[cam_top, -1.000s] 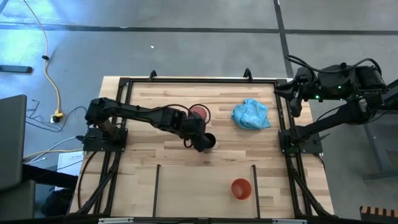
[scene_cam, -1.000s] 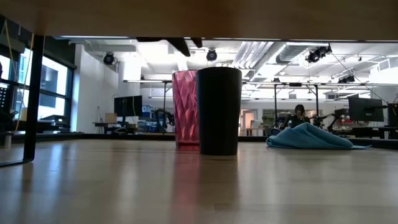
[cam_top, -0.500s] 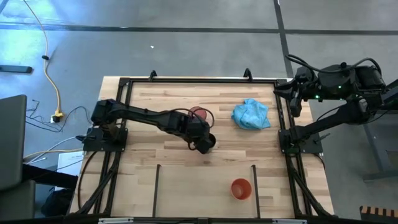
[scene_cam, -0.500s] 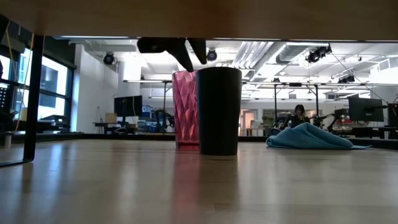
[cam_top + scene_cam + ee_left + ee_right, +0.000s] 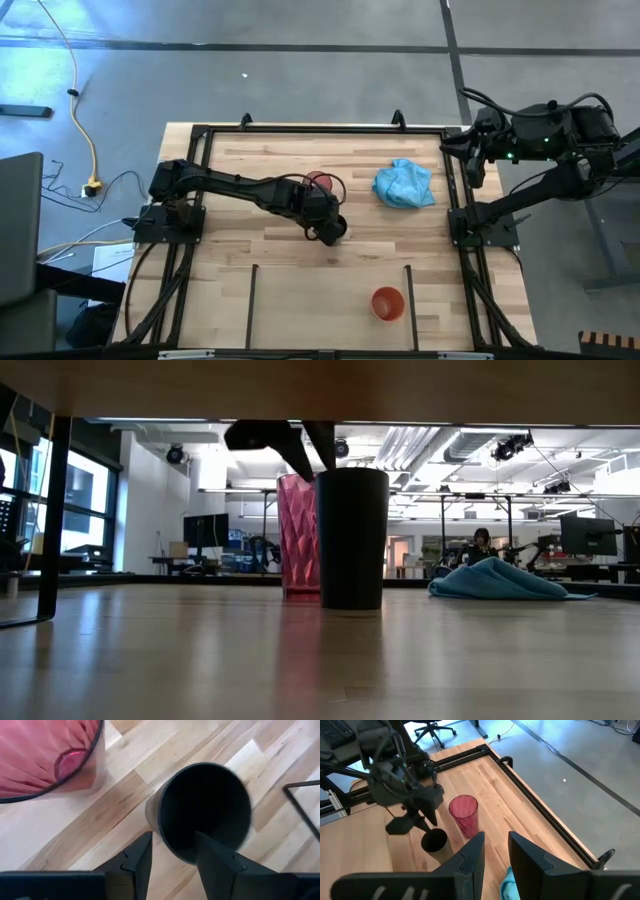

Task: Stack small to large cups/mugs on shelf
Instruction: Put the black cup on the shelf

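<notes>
1. Orange cup (image 5: 387, 302): stands upright, mouth up, long axis vertical, on the shelf (image 5: 300, 300) strip at the near edge of the worktop (image 5: 230, 170), just inside the right-hand black bar (image 5: 409, 292). Judged the only cup placed so far.
2. Black cup (image 5: 351, 538): upright mid-worktop, mouth up, long axis vertical. Left end effector (image 5: 172, 851) hangs over it, spread and grasping nothing, one finger (image 5: 217, 862) inside the rim, the other outside. Not yet lifted.
3. Red-pink cup (image 5: 463, 814): upright just beyond the black cup, apparently not touching it; untouched.
4. Blue cloth (image 5: 404, 184): crumpled, far right.
5. Right end effector (image 5: 494, 851): parked off the worktop's right edge, spread, empty.
</notes>
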